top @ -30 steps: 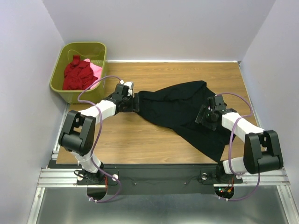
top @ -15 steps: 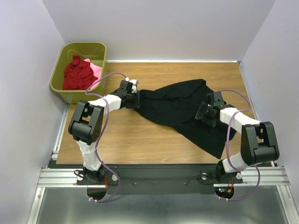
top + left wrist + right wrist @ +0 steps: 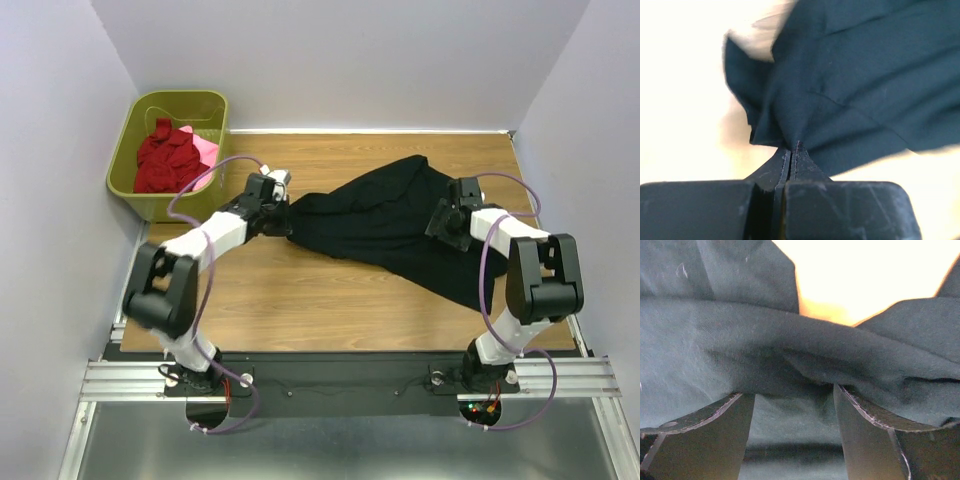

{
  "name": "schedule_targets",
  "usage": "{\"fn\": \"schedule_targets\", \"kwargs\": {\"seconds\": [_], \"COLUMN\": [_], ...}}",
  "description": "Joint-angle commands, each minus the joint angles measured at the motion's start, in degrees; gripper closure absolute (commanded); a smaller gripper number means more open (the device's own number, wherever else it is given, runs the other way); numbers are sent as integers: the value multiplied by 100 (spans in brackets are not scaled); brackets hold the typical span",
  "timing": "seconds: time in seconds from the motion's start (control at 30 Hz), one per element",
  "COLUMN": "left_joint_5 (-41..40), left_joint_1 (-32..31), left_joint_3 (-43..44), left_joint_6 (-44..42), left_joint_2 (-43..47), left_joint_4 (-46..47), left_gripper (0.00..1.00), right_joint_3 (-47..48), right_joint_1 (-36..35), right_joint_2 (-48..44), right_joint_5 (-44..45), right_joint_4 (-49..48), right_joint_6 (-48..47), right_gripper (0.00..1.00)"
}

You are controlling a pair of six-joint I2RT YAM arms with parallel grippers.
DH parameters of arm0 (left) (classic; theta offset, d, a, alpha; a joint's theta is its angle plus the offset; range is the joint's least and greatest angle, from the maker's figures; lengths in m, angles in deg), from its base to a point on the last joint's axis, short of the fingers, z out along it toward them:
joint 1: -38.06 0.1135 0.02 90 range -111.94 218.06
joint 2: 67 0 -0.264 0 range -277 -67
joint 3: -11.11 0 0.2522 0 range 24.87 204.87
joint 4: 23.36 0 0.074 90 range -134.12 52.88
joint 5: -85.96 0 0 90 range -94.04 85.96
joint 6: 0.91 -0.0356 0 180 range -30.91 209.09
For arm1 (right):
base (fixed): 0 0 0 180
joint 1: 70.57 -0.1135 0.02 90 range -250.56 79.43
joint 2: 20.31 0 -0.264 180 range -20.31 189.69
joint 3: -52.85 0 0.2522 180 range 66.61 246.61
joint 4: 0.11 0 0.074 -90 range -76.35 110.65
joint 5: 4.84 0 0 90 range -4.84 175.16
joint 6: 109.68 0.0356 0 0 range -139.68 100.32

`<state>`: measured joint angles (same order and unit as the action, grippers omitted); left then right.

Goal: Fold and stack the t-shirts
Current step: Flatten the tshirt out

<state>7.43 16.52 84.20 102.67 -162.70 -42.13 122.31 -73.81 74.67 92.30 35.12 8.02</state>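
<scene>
Your left claw (image 3: 791, 149) is pinched tight on an edge of the black t-shirt (image 3: 380, 225). Your right claw (image 3: 788, 390) is spread, straddling a fold, not clamped. The shirt lies crumpled across the bench (image 3: 300, 300). Looks like the flatten step: close right, then pull both apart before folding. The dark red t-shirt (image 3: 165, 160) and pink t-shirt (image 3: 207, 150) sit in the basket (image 3: 128, 150).

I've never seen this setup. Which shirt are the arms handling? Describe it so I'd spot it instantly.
Start at the wooden table; sprawled across its middle lies the black t-shirt. It is the only black one and the only one outside the green basket at the far left, where the dark red shirt and pink shirt sit crumpled.
</scene>
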Motion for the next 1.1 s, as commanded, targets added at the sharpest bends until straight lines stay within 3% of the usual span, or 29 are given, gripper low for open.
{"fn": "schedule_targets", "kwargs": {"seconds": [0.0, 0.13, 0.3, 0.43, 0.53, 0.7, 0.9, 1.07], "left_joint_5": [-241, -303, 250, 60, -170, -162, -242, -66], "left_joint_1": [-17, -26, -96, -105, -105, -105, -105, -175], "left_joint_3": [-359, -1027, -2116, -2058, -1759, -1390, -214, 526], "left_joint_6": [126, 582, 1330, 1604, 1437, 1217, 909, 812], "left_joint_2": [1736, 2915, 4321, 4921, 4509, 3033, 1530, 713], "left_joint_4": [-534, -1131, -1738, -1819, -1644, -959, -764, -817], "left_gripper": [100, 100, 100, 100, 100, 100, 100, 85], "right_joint_3": [590, 626, 73, -173, -279, -446, -534, -315], "right_joint_1": [70, 70, 70, 70, 70, 61, 70, 87], "right_joint_2": [275, 320, 39, -295, -418, -594, -437, -121], "right_joint_5": [403, -106, -590, -1056, -1179, -1189, -848, -406], "right_joint_4": [-196, -196, -196, -196, -188, -170, -179, -179], "right_joint_6": [-143, -125, -90, -221, -239, -196, -116, -98], "right_gripper": [30, 30, 29, 28, 27, 27, 28, 29]}}
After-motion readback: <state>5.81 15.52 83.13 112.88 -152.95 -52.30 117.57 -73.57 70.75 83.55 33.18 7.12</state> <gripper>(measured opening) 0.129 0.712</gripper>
